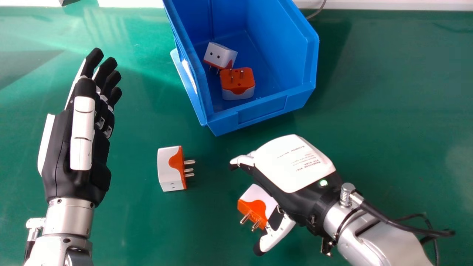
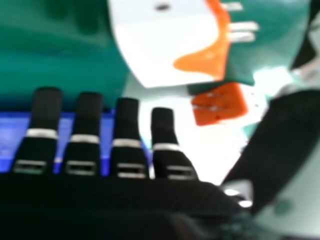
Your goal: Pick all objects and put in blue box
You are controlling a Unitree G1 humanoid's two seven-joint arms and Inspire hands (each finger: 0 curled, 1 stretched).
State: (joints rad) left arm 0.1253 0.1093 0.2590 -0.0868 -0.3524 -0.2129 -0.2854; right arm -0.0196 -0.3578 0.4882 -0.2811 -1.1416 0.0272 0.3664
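Hovering at near right, the right hand (image 1: 295, 162) is open beside an adapter (image 1: 258, 201). The left hand (image 1: 83, 136) hangs open. The blue box (image 1: 258, 111) holds two more adapters (image 1: 238, 83).

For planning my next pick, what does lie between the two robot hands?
In the head view, one plug adapter lies between the left robot hand and the right robot hand; another adapter sits by its thumb.

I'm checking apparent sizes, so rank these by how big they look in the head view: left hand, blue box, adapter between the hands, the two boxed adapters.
1. Blue box
2. Left hand
3. Adapter between the hands
4. White-topped adapter and orange-topped adapter: too alike to rank
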